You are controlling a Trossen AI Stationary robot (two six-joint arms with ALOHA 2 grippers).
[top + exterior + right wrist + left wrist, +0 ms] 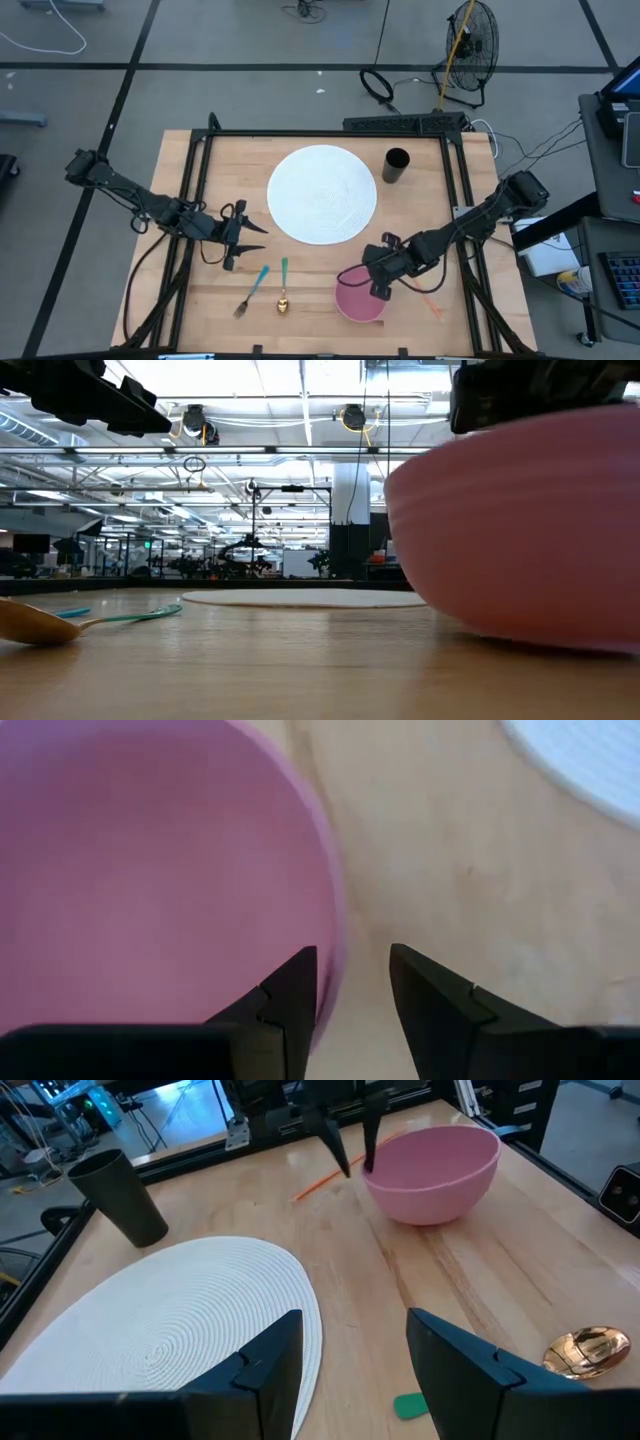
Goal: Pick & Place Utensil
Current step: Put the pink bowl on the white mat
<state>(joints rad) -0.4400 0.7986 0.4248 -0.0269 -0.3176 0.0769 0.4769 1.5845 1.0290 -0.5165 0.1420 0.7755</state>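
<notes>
A gold-bowled spoon with a green handle (283,288) and a fork with a blue handle (250,292) lie flat on the wooden table near its front edge. To their right a pink bowl (356,298) stands upright. My right gripper (352,980) is open and slants down over the bowl's far rim (335,910), one finger above the inside and one outside; no touch shows. Left of the utensils and above the table, my left gripper (355,1350) is open and holds nothing, pointing toward the bowl (435,1165).
A round white placemat (322,193) lies in the middle of the table, and a black cup (396,165) stands at its far right. A thin orange stick (432,308) lies right of the bowl. A black frame (300,133) borders the table.
</notes>
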